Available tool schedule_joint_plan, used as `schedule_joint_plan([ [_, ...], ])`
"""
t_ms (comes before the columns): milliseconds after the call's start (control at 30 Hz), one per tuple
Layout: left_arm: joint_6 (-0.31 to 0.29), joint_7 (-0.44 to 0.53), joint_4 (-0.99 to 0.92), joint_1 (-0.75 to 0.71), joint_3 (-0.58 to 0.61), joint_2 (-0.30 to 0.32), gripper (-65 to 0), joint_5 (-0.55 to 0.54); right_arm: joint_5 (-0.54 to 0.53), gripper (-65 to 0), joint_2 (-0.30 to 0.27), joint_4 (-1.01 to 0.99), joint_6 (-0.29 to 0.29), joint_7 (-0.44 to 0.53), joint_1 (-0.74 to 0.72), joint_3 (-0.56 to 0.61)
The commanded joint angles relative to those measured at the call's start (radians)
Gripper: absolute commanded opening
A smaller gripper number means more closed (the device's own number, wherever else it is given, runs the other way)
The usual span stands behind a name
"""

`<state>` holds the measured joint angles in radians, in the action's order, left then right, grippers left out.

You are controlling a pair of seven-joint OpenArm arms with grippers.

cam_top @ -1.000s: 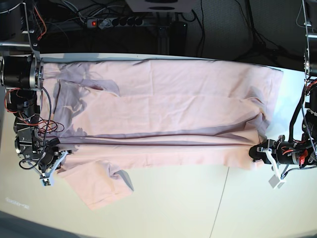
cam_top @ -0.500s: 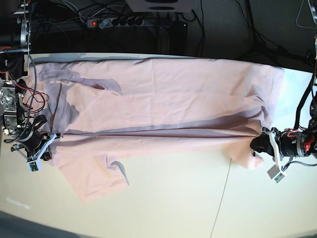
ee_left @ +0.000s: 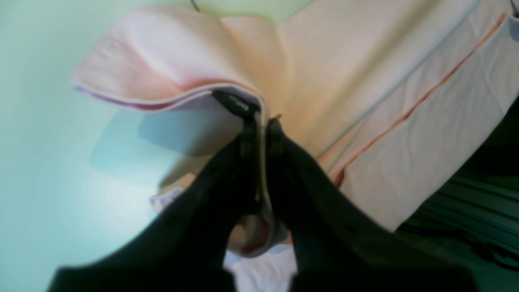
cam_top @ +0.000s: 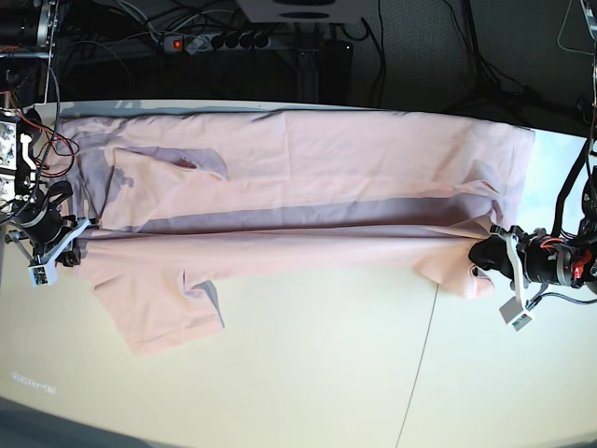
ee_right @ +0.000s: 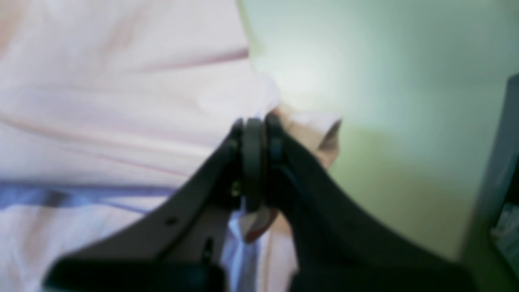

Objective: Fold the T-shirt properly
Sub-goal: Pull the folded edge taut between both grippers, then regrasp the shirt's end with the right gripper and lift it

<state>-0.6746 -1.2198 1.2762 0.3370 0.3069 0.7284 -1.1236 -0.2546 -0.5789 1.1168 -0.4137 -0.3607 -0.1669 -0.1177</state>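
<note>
Left tool (ee_left: 261, 121) is clamped shut on the hem end of the T-shirt (cam_top: 308, 177), a pinch of pink cloth squeezed between its dark fingers (ee_left: 245, 134); right tool (ee_right: 255, 129) is likewise closed tight on the shoulder end, cloth bunched in its grip. In the base view the left tool (cam_top: 494, 264) sits at the right of the worktop (cam_top: 326, 373) and the right tool (cam_top: 58, 233) at the left.

Over the last second both tools have carried the near edge of the garment further toward the back of the worktop. The lifted band, stretched taut between them, now lies higher over the body, and the shadowed crease under it has moved back too. The near sleeve (cam_top: 159, 308) trails along, still flat on the worktop.

That reads as a lengthwise fold well under way: the near side is being drawn over the middle, not yet laid down or released.
</note>
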Motion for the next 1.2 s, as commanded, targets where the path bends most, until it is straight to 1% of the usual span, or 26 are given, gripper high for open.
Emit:
schedule_joint_plan([
  [0,-0.023,0.000,0.012,0.013,-0.010,0.023,-65.0,-0.003,0.001,-65.0,-0.027,0.018,-0.058,0.019,-0.012,-0.013],
  [133,-0.023,0.003,0.012,-0.013,-0.010,0.023,-65.0,-0.014,0.001,-65.0,-0.027,0.021,-0.058,0.020,0.016,-0.013],
  [300,-0.023,0.004,0.012,-0.026,-0.010,0.023,-65.0,-0.013,-0.001,-65.0,-0.018,0.021,-0.057,0.020,0.013,-0.013],
  [333,-0.023,0.004,0.012,-0.027,-0.010,0.023,-60.8,-0.014,-0.008,-65.0,-0.017,0.021,-0.057,0.020,0.013,-0.013],
  [433,-0.023,0.012,0.012,-0.027,-0.010,0.023,-44.1,-0.012,-0.027,-65.0,-0.016,0.021,-0.058,0.019,0.013,-0.013],
  [467,-0.023,0.014,0.012,-0.027,-0.010,0.023,-40.4,-0.008,-0.026,-65.0,-0.016,0.021,-0.058,0.019,0.013,-0.013],
  [500,-0.023,0.015,0.012,-0.027,-0.010,0.023,-38.6,-0.006,-0.025,-58.0,-0.017,0.021,-0.058,0.019,0.013,-0.013],
  [567,-0.023,0.015,0.012,-0.027,-0.010,0.023,-38.1,-0.006,-0.026,-38.9,-0.016,0.021,-0.057,0.019,0.013,-0.013],
  [600,-0.023,0.015,0.012,-0.027,-0.010,0.023,-38.1,-0.006,-0.026,-31.7,-0.017,0.021,-0.057,0.019,0.013,-0.013],
  [633,-0.023,0.014,0.012,-0.027,-0.010,0.023,-38.1,-0.006,-0.026,-27.8,-0.017,0.021,-0.057,0.019,0.013,-0.013],
  [733,-0.023,0.015,0.012,-0.027,-0.010,0.023,-38.1,-0.019,-0.035,-27.0,-0.020,0.021,-0.054,0.019,0.012,-0.018],
  [867,-0.023,0.015,0.012,-0.027,-0.010,0.024,-38.1,-0.026,-0.106,-27.0,-0.019,0.022,-0.055,0.019,0.005,-0.067],
  [933,-0.023,0.016,0.012,-0.027,-0.016,0.023,-38.1,-0.034,-0.122,-27.0,-0.019,0.022,-0.056,0.012,-0.011,-0.093],
  [1067,-0.023,0.015,0.012,-0.026,-0.027,0.023,-38.1,-0.050,-0.134,-27.0,-0.019,0.022,-0.057,-0.064,-0.084,-0.105],
  [1167,-0.023,0.015,0.012,-0.024,-0.027,0.023,-35.1,-0.060,-0.166,-27.0,-0.019,0.019,-0.060,-0.110,-0.145,-0.104],
])
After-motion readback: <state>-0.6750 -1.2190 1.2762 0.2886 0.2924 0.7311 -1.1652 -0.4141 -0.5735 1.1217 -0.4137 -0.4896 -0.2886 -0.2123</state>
